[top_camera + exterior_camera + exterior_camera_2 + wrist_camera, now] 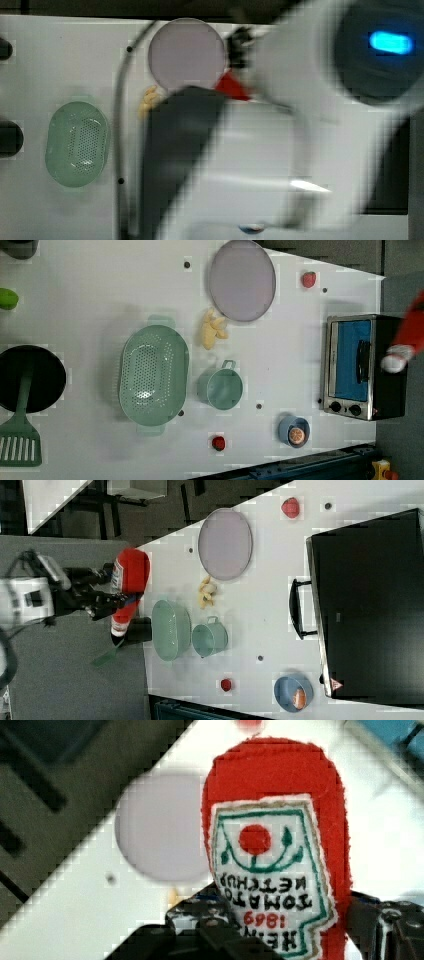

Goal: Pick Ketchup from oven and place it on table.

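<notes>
Carrying the ketchup (131, 582), clamped between the closed fingers (102, 592), high and well clear of the oven (357, 367), needing lowering steadily onto bare desk (90, 305) beside the plate (242, 280).

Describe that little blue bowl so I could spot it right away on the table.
Start at the black oven on the white table. In the left view, the blue bowl sits just below the oven's knob end. Unlike the green pot and colander, it is blue and holds something orange.
</notes>
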`<move>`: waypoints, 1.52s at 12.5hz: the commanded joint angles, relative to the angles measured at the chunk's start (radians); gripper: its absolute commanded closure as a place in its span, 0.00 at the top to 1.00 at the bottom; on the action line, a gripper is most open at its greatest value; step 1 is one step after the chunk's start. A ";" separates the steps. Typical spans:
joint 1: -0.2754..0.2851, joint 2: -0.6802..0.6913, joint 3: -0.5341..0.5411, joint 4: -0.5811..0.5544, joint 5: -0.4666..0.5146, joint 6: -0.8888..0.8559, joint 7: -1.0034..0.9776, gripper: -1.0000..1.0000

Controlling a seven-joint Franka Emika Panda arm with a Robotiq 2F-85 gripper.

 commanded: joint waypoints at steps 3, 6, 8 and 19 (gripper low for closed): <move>0.019 0.039 0.058 -0.272 -0.034 0.065 0.214 0.64; 0.019 0.068 0.051 -0.477 -0.034 0.305 0.228 0.64; 0.017 0.126 0.047 -0.574 -0.034 0.459 0.228 0.64; 0.020 0.300 0.035 -0.625 -0.034 0.775 0.231 1.00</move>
